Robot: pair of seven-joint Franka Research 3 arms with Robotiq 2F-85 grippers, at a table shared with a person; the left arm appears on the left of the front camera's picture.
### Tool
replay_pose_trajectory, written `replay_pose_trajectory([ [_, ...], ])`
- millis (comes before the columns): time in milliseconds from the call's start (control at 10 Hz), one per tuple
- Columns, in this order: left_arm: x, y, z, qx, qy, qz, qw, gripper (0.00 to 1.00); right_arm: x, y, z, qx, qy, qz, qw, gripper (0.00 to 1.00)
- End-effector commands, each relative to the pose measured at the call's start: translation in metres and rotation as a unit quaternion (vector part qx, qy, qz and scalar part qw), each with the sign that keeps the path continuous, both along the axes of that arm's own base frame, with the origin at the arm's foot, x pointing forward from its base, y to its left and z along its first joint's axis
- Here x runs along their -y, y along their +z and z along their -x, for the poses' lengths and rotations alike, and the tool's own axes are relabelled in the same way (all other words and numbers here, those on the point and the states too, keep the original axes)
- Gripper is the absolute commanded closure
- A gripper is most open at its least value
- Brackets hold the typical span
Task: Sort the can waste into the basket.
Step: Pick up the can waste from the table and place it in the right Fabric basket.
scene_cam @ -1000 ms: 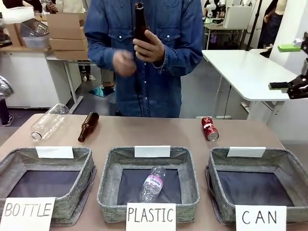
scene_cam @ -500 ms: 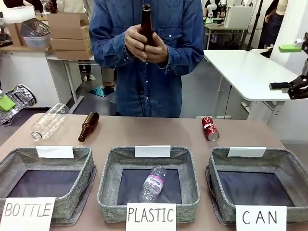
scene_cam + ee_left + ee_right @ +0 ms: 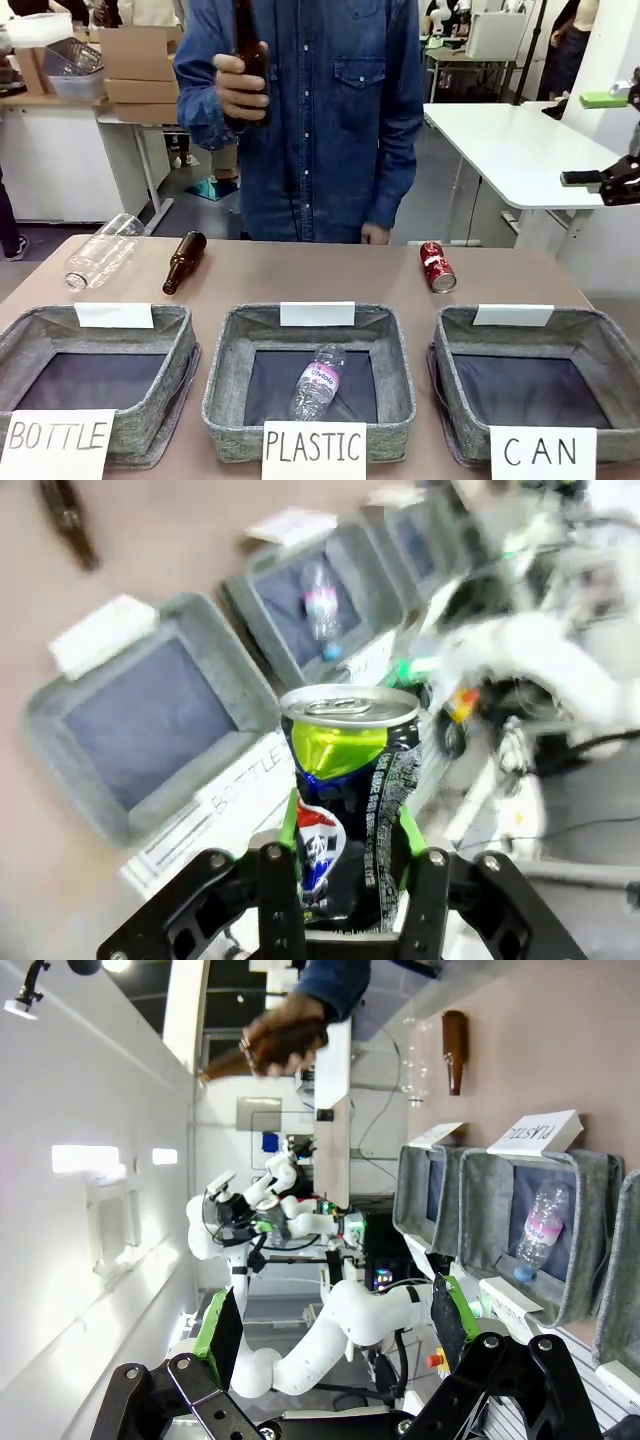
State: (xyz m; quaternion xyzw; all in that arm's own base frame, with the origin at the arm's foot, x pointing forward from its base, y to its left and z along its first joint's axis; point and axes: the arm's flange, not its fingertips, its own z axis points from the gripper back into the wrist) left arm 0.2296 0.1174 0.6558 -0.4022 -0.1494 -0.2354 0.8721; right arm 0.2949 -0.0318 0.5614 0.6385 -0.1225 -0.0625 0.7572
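Note:
A red can point(image 3: 436, 267) lies on the table just behind the grey basket point(image 3: 449, 385) signed "CAN", which holds nothing. In the left wrist view my left gripper point(image 3: 348, 825) is shut on a dark can point(image 3: 352, 750) with green, blue and red print and a silver top, held upright in the air near the robot's side of the "BOTTLE" basket point(image 3: 215, 630). My right gripper point(image 3: 590, 140) hangs open and empty high at the right edge, well above the table. Its green-padded fingers point(image 3: 225, 1335) stand wide apart.
A person stands at the far side, one hand raising a brown bottle point(image 3: 245, 65). Another brown bottle point(image 3: 183, 262) and a clear bottle point(image 3: 100, 252) lie at the back left. The "PLASTIC" basket point(image 3: 225, 385) holds a plastic bottle point(image 3: 317, 382).
The person shifted the raised bottle to the picture's left, into one hand, and dropped the other hand. The left gripper with its can has left the front view's left edge. My right arm stayed still.

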Motion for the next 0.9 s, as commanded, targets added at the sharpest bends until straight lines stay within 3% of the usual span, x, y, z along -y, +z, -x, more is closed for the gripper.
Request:
replay_pose_trajectory([
  [0,-0.15,0.056,0.039,0.062,0.144,0.144,0.977,0.62,-0.002,0.002,-0.003,0.012,0.001,-0.01,1.0,0.0],
  [100,-0.195,0.061,0.073,0.09,0.2,0.195,0.956,0.62,-0.002,0.002,-0.003,0.012,0.001,-0.01,1.0,0.0],
  [200,-0.212,0.057,0.088,0.101,0.225,0.221,0.944,0.62,-0.002,0.002,-0.003,0.012,0.001,-0.01,1.0,0.0],
  [500,-0.218,0.037,0.072,0.075,0.216,0.239,0.944,0.62,-0.002,0.002,-0.003,0.012,0.001,-0.01,1.0,0.0],
  [800,-0.206,0.04,0.065,0.064,0.21,0.225,0.949,0.62,-0.002,0.002,-0.003,0.012,0.001,-0.01,1.0,0.0],
])
